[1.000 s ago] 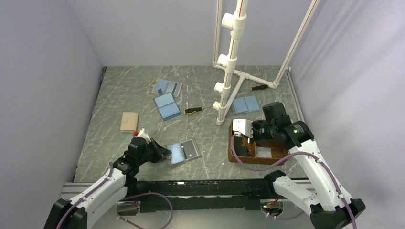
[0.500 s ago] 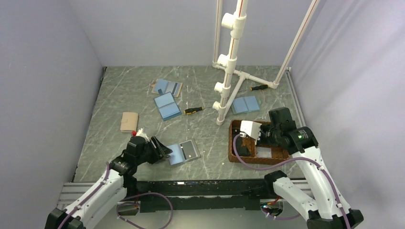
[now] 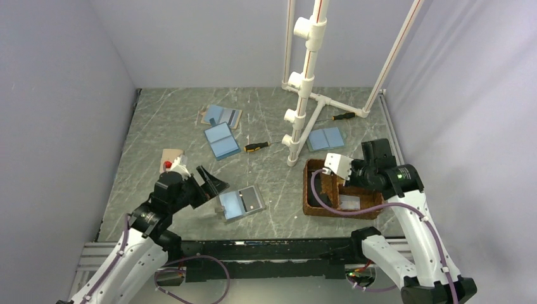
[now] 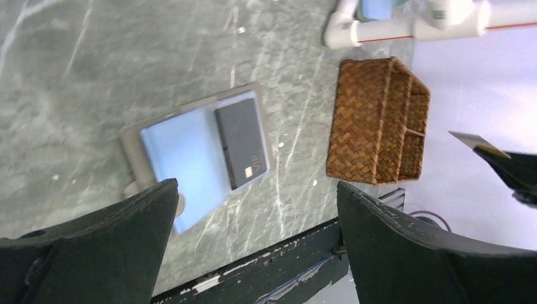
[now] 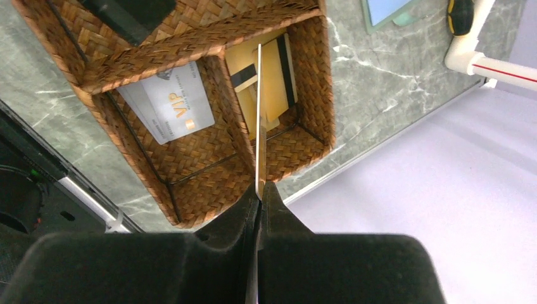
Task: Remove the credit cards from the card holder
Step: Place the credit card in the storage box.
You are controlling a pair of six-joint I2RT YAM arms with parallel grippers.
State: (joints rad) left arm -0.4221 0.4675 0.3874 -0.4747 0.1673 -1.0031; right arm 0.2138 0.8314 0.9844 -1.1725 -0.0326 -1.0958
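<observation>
Our left claw [image 4: 253,193] hangs released near the card holder [image 4: 183,155], which lies open on the table [image 4: 63,76] with a dark card [image 4: 244,142] inside. Our right claw [image 5: 259,190] pinches a second card [image 5: 259,114] above the wicker tray [image 5: 190,38].

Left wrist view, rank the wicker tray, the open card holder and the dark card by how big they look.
1. card holder, marginally
2. wicker tray, nearly alike, so that order is unsure
3. dark card, clearly smallest
</observation>
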